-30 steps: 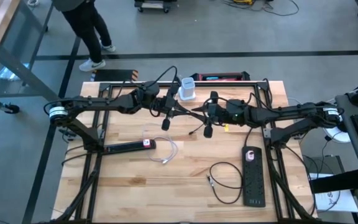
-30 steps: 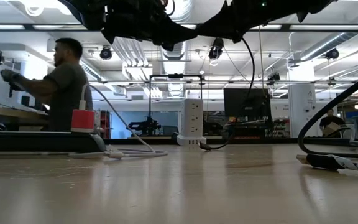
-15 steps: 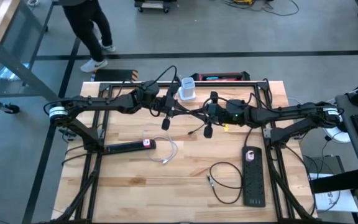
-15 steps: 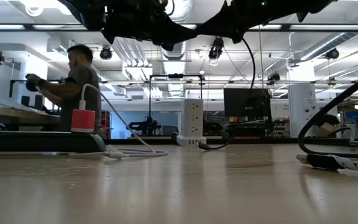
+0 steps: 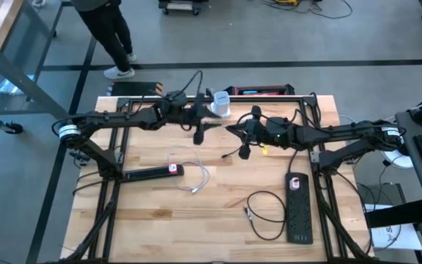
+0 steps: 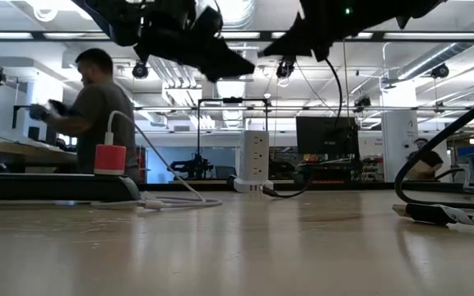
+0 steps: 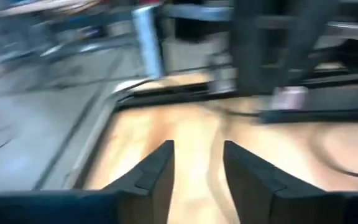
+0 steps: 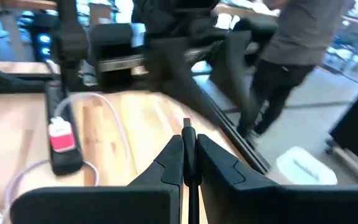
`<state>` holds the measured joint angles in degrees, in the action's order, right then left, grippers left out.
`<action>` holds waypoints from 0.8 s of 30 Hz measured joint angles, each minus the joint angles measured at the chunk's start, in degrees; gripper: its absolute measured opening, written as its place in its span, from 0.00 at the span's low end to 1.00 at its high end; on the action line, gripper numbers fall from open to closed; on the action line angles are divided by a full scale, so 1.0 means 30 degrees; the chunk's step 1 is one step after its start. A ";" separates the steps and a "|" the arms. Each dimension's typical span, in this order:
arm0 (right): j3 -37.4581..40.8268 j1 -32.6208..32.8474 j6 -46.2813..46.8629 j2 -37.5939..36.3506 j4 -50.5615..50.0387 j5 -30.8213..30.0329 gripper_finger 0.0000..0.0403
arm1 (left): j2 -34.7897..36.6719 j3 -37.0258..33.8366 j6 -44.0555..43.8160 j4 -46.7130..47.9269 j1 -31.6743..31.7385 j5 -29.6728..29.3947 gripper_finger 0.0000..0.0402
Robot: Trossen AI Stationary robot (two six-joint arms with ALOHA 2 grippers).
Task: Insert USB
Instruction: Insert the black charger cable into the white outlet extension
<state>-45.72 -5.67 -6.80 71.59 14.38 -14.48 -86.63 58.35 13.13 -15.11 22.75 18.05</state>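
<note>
While both arms hang above the far half of the wooden desk (image 5: 160,227), neither hand touches its surface. The left hand (image 5: 198,135) is released: in its wrist view the two dark fingers (image 7: 156,169) stand apart with bare wood between them. Just beyond this hand, at the far edge of the desk, stands a white tower power strip (image 5: 220,104). The right hand (image 5: 243,150) is clenched on a thin black cable (image 8: 189,163), which stands up between its closed fingers; I cannot tell from the pictures if its plug is a USB plug. Nearer the front than the left hand lies a black power strip (image 5: 151,173) carrying a red charger (image 5: 173,169), from which a white cable (image 5: 196,179) curls on the wood. In front of the right hand lie a long black power strip (image 5: 298,207) and a looped black cable (image 5: 268,213). A person (image 6: 89,111) stands in the room behind the desk.
</note>
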 joint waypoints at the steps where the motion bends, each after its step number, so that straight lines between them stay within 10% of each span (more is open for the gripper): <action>1: 0.0281 0.0000 0.0163 0.0000 0.0133 -0.0392 0.04 | -0.0136 0.0000 -0.0282 -0.0147 0.0356 -0.0904 0.33; 5: 0.1775 0.0000 0.0876 -0.0073 0.0955 -0.1154 0.04 | -0.1338 0.0456 -0.1006 -0.0535 0.2075 -0.2936 0.42; 24: 0.6063 0.0605 0.3094 -0.0597 0.4399 -0.1189 0.03 | -0.6698 0.6190 0.2987 0.3571 0.4505 0.0252 0.91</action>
<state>-27.53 -3.86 2.48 69.80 27.58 -18.04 -106.72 76.92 22.09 -4.40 36.26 18.81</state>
